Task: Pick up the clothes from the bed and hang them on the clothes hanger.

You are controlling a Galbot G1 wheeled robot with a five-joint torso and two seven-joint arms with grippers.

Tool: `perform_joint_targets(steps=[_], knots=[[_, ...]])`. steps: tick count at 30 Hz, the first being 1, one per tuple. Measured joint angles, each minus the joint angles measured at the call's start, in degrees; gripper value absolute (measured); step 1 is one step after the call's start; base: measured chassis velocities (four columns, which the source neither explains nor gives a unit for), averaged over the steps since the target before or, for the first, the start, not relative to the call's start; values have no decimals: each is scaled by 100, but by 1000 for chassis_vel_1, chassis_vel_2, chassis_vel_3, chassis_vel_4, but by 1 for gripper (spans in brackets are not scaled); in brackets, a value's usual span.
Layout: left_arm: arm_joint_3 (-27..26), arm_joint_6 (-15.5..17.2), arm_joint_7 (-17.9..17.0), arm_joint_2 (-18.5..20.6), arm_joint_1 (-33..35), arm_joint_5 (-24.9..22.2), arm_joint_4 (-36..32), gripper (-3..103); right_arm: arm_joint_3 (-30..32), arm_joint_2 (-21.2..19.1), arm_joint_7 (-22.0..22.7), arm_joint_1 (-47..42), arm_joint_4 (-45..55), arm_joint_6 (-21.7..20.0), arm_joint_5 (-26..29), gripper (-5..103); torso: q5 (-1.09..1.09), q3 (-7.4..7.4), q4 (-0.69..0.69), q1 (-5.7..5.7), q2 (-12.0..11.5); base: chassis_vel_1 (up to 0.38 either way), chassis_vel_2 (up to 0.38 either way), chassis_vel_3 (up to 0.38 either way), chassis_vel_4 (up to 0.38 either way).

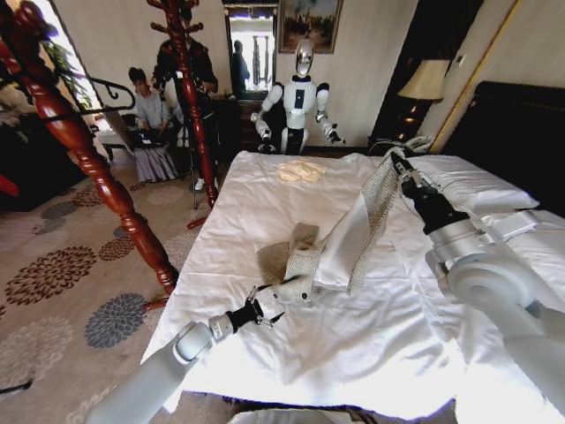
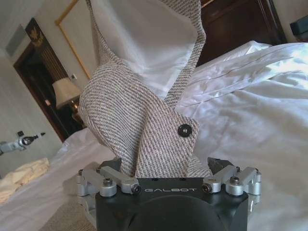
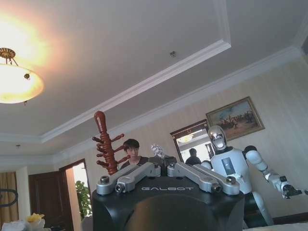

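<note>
The cardigan is held up above the bed by the right hand alone. Its lower end is at the open left hand near the bed's near-left part; in the left wrist view the ribbed fabric, with one dark button, rises from between the open fingers. Its upper end is held high by the right hand, closed on a tuft of knit. A cream garment lies near the far edge. A wooden coat stand stands left of the bed.
</note>
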Motion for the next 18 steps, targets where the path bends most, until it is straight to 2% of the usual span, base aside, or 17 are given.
perform_joint_targets(steps=[1,2,6,18], knots=[[8,-86,-131,-91,18,207,70,100,0,-6,22,27,-1,-1,90,1,0,0,0,0,0,0,0,0,0],[8,-86,-131,-91,18,207,70,100,0,-6,22,27,-1,-1,90,1,0,0,0,0,0,0,0,0,0],[16,-377,-467,-343,33,916,296,100,5,-49,48,155,-32,-2,233,1,0,0,3,0,0,0,0,0,0],[16,-374,-1116,-1018,-97,1679,625,100,-32,26,17,191,6,-9,235,1,0,0,1,0,1,0,0,0,0]])
